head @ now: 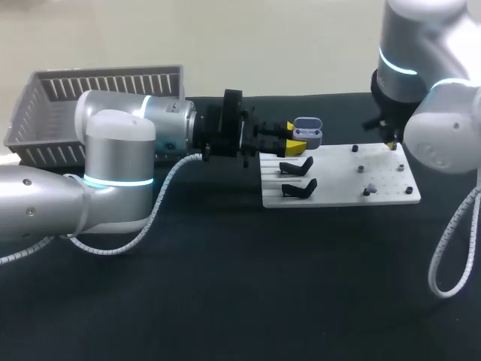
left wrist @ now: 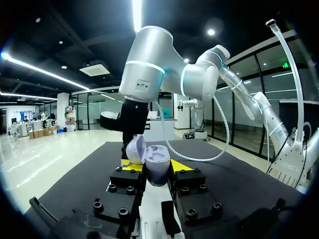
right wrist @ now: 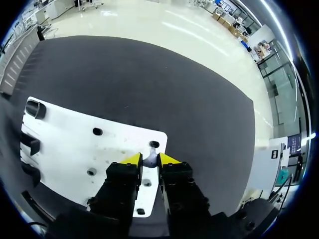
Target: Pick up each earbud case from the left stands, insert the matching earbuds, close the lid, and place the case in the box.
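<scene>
My left gripper point(head: 297, 141) reaches in from the left and is shut on a pale lilac earbud case point(head: 308, 133), held above the white board's point(head: 391, 197) far left corner. In the left wrist view the case point(left wrist: 158, 168) sits between the yellow-tipped fingers point(left wrist: 130, 168) with its lid point(left wrist: 135, 149) swung open. My right gripper point(head: 390, 142) points down at the board's far right corner. In the right wrist view it point(right wrist: 150, 159) stands just over the board point(right wrist: 70, 144), jaws drawn close on a small pale earbud point(right wrist: 149, 158) beside a dark peg hole point(right wrist: 154, 144).
Three empty black stands point(head: 296, 166) point(head: 299, 188) sit on the board's left part, with small dark pegs point(head: 367, 191) on its right part. A grey slatted basket point(head: 45, 113) stands at the back left, behind my left arm. Black cloth covers the table.
</scene>
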You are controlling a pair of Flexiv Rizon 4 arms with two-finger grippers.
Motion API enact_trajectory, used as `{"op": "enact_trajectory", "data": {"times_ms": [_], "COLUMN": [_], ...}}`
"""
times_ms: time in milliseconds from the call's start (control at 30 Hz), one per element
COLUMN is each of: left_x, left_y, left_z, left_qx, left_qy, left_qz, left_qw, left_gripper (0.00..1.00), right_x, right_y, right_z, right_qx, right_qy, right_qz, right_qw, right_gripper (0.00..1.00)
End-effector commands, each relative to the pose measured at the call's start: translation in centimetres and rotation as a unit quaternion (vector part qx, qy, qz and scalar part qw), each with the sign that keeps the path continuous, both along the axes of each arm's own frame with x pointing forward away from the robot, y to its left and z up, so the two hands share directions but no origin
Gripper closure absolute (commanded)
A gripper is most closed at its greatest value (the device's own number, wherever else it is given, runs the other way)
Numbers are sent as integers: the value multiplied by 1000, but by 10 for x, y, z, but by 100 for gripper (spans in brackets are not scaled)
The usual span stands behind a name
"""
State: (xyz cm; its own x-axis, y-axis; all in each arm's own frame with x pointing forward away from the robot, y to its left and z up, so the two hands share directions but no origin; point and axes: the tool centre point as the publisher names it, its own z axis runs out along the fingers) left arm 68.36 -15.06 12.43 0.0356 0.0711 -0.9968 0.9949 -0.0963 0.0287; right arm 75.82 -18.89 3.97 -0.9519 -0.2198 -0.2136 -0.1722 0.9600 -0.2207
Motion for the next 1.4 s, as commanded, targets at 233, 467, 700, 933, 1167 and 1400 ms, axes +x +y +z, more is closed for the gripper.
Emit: {"op": "enact_trajectory", "data": {"times_ms": [233, 467, 700, 933, 1167, 1400], "left_x": [0, 0, 0, 0, 0, 0], "left_y": [0, 0, 0, 0, 0, 0], "left_z": [-1, -1, -1, -1, -1, -1], "left_qx": [-1, -1, -1, -1, -1, -1], "left_qy": [-1, -1, -1, -1, -1, -1], "left_qz": [1, 1, 1, 1, 1, 1], "left_qw": [1000, 1000, 1000, 1000, 1000, 1000], "left_gripper": [100, 100, 100, 100, 100, 100], "right_x": [-65, -109, -136, -151, -153, -153], "right_y": [20, 57, 93, 131, 136, 136], "right_z": [55, 92, 112, 133, 134, 134], "right_qx": [21, 58, 61, 58, 60, 60], "right_qy": [-11, -19, -11, -2, -1, -1], "right_qz": [-18, -34, -43, -69, -71, -71], "right_qw": [1000, 998, 997, 996, 996, 996], "right_gripper": [100, 100, 100, 100, 100, 100]}}
